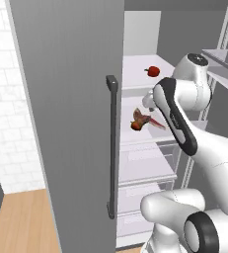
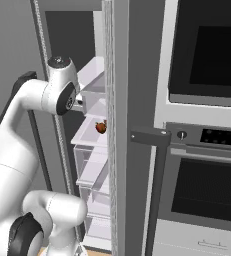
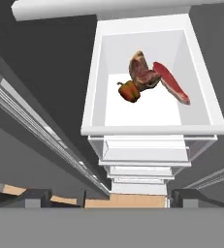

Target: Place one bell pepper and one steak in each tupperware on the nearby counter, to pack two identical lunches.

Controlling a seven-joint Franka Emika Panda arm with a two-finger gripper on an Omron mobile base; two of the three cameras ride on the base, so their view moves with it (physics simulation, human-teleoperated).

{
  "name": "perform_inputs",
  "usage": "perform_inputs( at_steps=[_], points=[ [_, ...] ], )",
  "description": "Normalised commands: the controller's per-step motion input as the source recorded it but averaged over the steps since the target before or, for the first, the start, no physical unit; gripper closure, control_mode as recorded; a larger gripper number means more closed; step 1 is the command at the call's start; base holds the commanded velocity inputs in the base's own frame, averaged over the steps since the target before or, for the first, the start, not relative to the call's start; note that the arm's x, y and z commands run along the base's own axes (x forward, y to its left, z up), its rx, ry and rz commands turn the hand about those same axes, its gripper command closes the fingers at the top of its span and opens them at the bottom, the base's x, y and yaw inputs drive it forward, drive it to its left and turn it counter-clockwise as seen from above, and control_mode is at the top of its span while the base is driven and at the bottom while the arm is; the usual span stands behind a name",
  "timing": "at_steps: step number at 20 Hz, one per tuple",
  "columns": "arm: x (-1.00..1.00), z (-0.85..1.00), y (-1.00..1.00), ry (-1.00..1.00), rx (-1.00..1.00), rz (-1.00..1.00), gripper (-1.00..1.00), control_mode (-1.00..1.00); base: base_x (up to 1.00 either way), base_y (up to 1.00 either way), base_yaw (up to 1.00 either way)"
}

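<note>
From the left base camera, I looked past the tall grey fridge door [image 1: 71,123] with its dark vertical handle [image 1: 112,148] and saw a red bell pepper [image 1: 154,71] alone on the upper white shelf [image 1: 140,74]. Below it, an orange-red bell pepper [image 1: 135,126] touched a dark red steak [image 1: 143,117] on the middle shelf [image 1: 145,138], with my white arm [image 1: 184,118] close beside them.

From the right base camera, a small reddish pepper [image 2: 101,127] peeked out just past the door edge.

From the hand camera, the tool [image 3: 105,199] stood wide open and empty, well above the orange pepper [image 3: 129,91], which touched one marbled steak [image 3: 143,72] beside a second, flatter steak [image 3: 171,83]. I judged the pepper's free side the cleanest approach: centre over it, descend straight, and avoid nudging the meat.
</note>
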Motion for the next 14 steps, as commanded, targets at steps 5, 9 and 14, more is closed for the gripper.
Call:
perform_inputs(
  at_steps=[5, 9, 14],
  points=[
    [0.00, 0.16, -0.05, -0.02, -0.03, -0.08, -1.00, -1.00, 0.00, 0.00, 0.00],
    [0.00, 0.01, -0.05, -0.01, -0.04, -0.05, -1.00, -1.00, 0.00, 0.00, 0.00],
    [0.01, 0.09, 0.00, -0.06, -0.12, -0.02, -1.00, -1.00, 0.00, 0.00, 0.00]
  ],
)
